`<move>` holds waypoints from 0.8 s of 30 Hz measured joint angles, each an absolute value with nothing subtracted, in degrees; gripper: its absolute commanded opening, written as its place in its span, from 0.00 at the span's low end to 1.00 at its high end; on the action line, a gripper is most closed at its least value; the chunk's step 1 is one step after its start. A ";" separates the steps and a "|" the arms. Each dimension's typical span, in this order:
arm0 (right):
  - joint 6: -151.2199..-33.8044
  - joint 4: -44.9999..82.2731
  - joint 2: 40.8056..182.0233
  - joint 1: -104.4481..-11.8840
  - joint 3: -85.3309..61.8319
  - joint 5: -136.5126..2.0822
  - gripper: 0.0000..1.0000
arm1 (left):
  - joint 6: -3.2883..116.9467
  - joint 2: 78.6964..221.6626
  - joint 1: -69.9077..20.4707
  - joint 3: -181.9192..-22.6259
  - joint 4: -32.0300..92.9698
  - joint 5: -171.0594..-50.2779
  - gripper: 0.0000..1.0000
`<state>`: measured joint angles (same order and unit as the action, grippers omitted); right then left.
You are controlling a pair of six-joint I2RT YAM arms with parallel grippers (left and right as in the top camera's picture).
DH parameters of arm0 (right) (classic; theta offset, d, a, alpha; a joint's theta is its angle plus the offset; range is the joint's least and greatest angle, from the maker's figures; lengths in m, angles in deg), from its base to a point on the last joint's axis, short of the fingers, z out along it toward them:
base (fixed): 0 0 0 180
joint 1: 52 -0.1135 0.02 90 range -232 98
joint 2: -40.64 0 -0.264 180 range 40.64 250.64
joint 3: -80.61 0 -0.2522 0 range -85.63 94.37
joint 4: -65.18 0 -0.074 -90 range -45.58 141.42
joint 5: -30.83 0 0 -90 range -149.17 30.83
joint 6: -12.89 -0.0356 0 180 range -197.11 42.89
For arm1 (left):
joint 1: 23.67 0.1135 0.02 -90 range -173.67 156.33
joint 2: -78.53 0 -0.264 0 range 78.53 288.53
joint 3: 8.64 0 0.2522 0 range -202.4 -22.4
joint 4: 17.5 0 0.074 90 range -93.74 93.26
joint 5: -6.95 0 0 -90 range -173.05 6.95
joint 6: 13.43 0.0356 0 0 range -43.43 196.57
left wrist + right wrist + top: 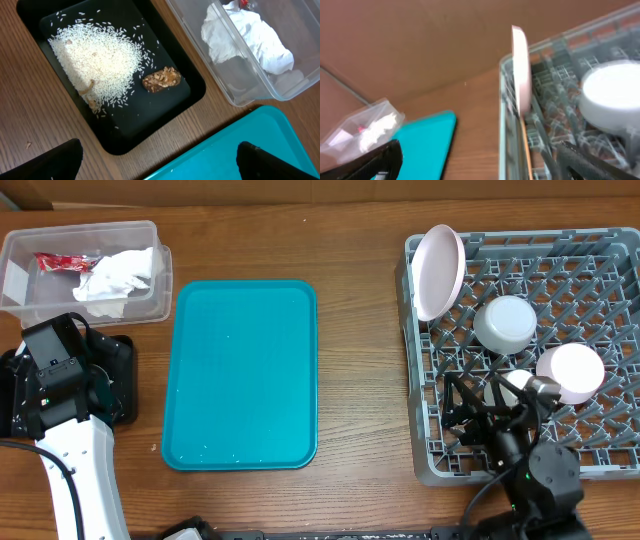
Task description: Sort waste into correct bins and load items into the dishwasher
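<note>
The clear tub (150, 308) at the back left holds a red wrapper (62, 262) and crumpled white tissues (118, 275). Rice (95, 57) and a brown lump (161, 80) lie in the black tray (195, 92). My left gripper (159, 156) hovers open and empty over the gap between that tray and the teal tray (260, 135). In the grey dish rack (600, 250) a pale plate (438, 270) stands on edge, with a white bowl (504, 323) and another white dish (572, 372) upside down. My right gripper (490, 400) is open over the rack's front left part, holding nothing.
The teal serving tray (240, 370) lies bare in the middle of the wooden table. The left arm (60, 380) covers most of the black tray from above. The rack's near wall (507, 125) runs just right of bare wood.
</note>
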<state>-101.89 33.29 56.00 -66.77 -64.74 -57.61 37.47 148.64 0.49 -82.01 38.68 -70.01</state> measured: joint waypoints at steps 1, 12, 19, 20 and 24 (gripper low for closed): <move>-101.39 36.53 54.55 -65.56 -67.06 -59.31 1.00 | 37.47 148.64 0.49 -82.01 38.66 -69.99 1.00; -96.32 50.10 42.40 -57.94 -82.95 -67.27 1.00 | 37.47 148.64 0.49 -82.01 38.68 -70.01 1.00; -89.02 47.63 41.48 -52.63 -84.52 -67.99 1.00 | 37.47 148.64 0.49 -82.01 38.68 -70.01 1.00; -88.73 47.02 41.51 -52.23 -84.57 -67.97 1.00 | 37.47 148.64 0.49 -82.01 38.68 -70.01 1.00; -87.73 46.84 41.48 -51.55 -84.57 -67.03 1.00 | 37.47 148.64 0.49 -82.01 38.68 -70.01 1.00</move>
<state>-87.73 46.84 41.48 -51.55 -84.57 -67.03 37.47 148.64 0.49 -82.01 38.68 -70.01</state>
